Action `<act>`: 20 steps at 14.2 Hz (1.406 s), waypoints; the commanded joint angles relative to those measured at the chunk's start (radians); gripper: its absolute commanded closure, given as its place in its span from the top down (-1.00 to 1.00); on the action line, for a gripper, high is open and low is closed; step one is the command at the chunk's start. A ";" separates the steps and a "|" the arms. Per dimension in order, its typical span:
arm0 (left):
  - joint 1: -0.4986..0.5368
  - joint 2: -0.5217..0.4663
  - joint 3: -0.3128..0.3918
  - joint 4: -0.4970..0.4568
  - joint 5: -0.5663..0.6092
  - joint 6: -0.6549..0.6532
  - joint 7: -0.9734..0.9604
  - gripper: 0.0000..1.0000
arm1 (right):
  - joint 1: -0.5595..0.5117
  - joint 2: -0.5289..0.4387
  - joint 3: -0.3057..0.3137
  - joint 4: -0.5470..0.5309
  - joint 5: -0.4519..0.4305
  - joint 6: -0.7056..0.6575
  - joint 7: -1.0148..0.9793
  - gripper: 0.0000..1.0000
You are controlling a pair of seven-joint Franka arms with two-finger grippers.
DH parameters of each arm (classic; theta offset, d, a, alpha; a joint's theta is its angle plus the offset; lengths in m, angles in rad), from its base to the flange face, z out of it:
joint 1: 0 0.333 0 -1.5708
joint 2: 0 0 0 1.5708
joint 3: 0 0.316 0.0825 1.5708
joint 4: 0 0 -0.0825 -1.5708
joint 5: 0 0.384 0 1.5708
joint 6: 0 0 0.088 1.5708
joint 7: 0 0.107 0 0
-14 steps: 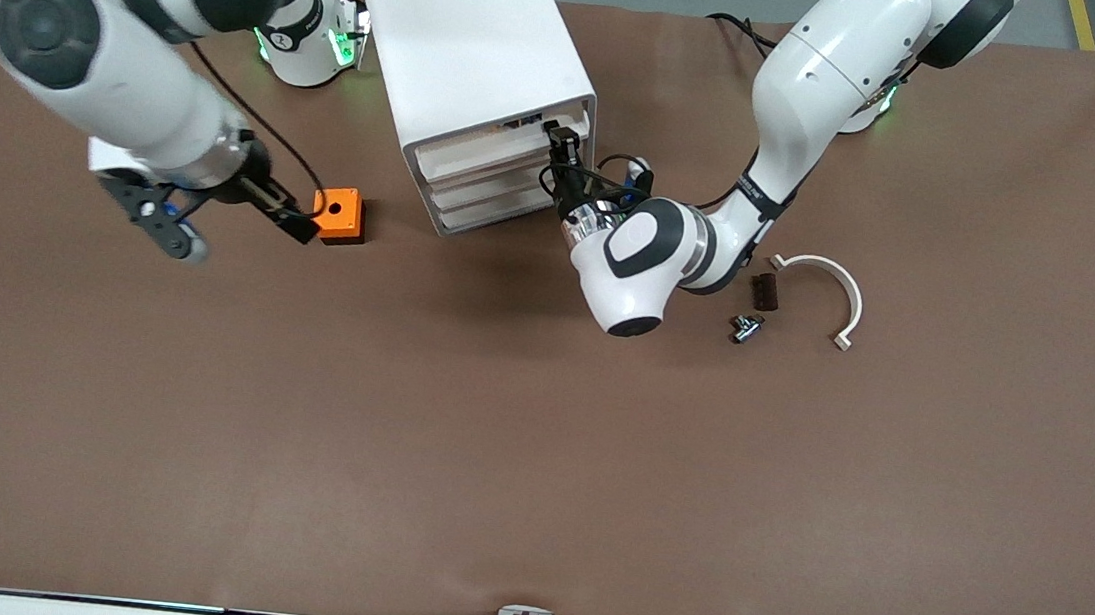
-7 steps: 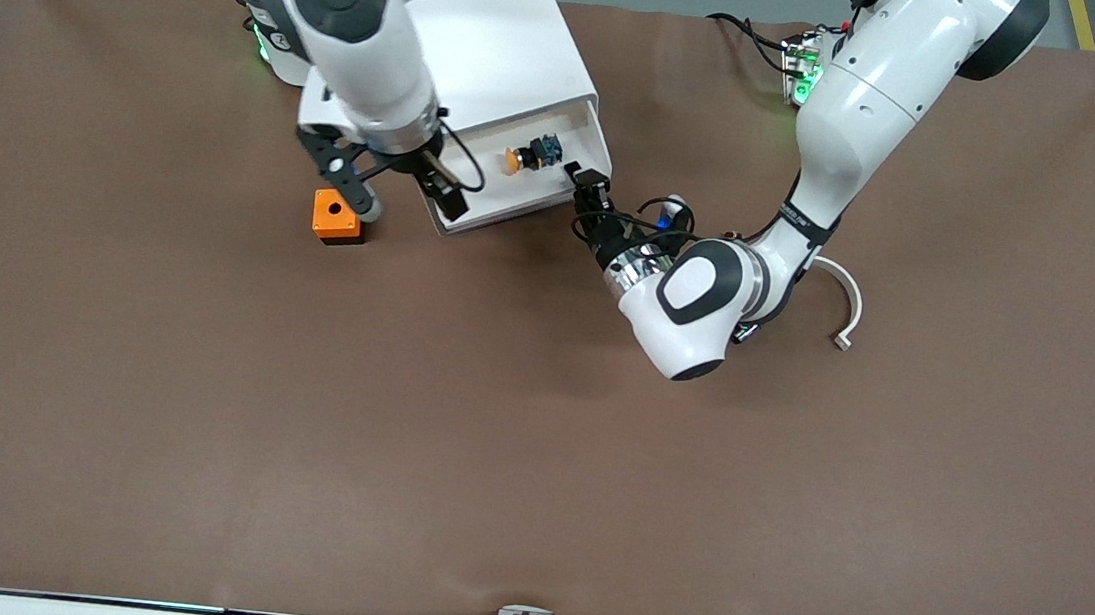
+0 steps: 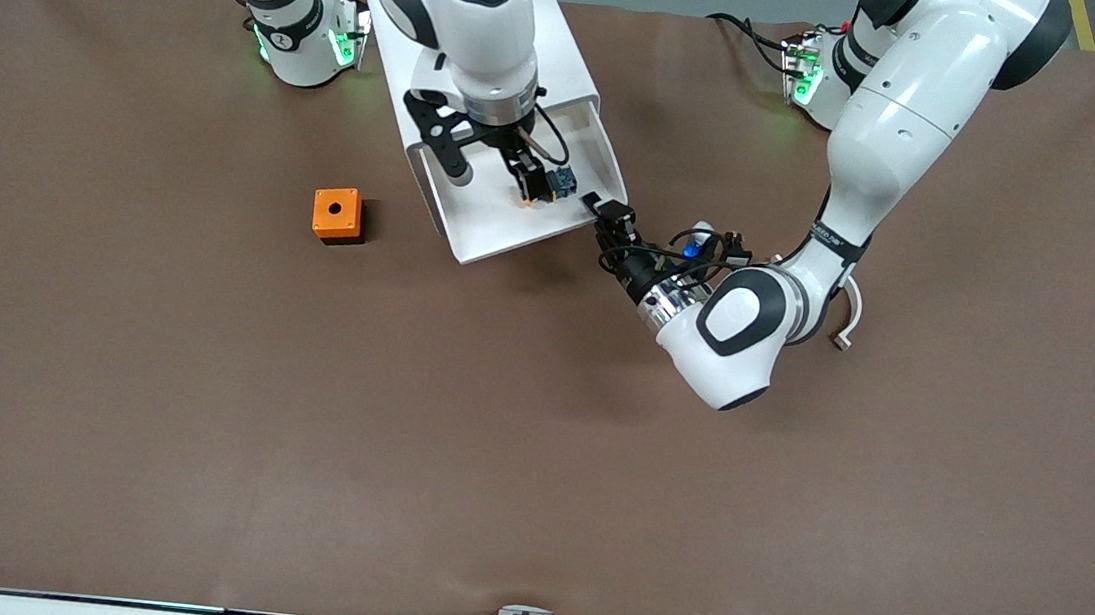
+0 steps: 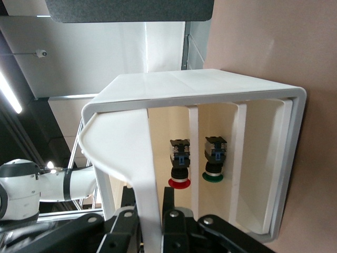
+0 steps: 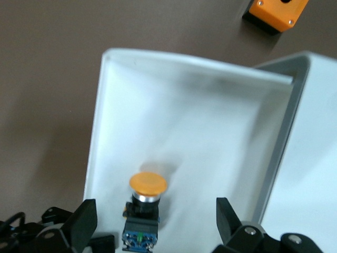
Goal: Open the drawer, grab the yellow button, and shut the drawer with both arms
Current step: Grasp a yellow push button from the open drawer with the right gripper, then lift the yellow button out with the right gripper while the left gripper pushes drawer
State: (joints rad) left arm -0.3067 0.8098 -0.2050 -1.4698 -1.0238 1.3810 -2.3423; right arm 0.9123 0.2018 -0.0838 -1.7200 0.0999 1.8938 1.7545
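Holding the drawer (image 3: 506, 211) out with my left tool (image 3: 607, 215) pinching its front edge | right tool (image 3: 492, 170) spread over the button (image 5: 145, 205), which lies in the drawer, to one side of the left tool.

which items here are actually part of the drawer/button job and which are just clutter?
In the job:
- drawer, pulled out, left gripper at its front corner
- button, lying in the drawer
- right gripper, open over the button
- cabinet

Lying about:
- orange cube, toward the right arm's end
- white curved piece, partly hidden by the left arm
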 commanded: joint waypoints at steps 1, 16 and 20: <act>0.009 0.026 0.009 0.023 0.004 -0.002 0.017 -0.22 | 0.036 0.028 -0.014 -0.003 -0.003 0.054 0.058 1.00; -0.020 0.008 0.115 0.226 0.154 0.070 1.015 0.99 | 0.057 0.117 -0.013 0.008 -0.012 0.137 0.088 0.06; -0.057 -0.038 0.104 0.221 0.335 0.215 1.156 0.99 | 0.059 0.117 -0.013 0.008 -0.011 0.136 0.077 -0.95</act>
State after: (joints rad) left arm -0.3380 0.8052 -0.1096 -1.2411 -0.7565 1.5376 -1.2337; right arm 0.9566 0.3166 -0.0859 -1.7218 0.0966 2.0399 1.8225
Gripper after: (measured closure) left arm 0.004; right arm 0.604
